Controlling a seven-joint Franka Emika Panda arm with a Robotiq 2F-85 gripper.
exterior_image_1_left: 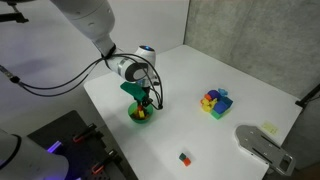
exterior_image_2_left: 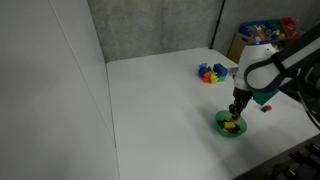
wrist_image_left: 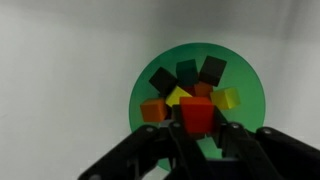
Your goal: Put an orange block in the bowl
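Your end effector (wrist_image_left: 198, 126) looks clenched on the tiny orange-red cube (wrist_image_left: 197, 112). It hangs directly over the small round bright-green bowl (wrist_image_left: 140, 88), so the release goes straight down. A cube has no long axis to mind. The bowl holds dark, yellow and orange blocks. A multicoloured block cluster (exterior_image_1_left: 215, 101) sits well apart on the white table (exterior_image_1_left: 250, 70).

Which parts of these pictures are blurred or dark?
Wrist view: the jaws at the bottom edge are dark and out of focus, the orange block between them soft-edged, the bowl clearer. In an exterior view the table is bright, the surroundings below it dark.
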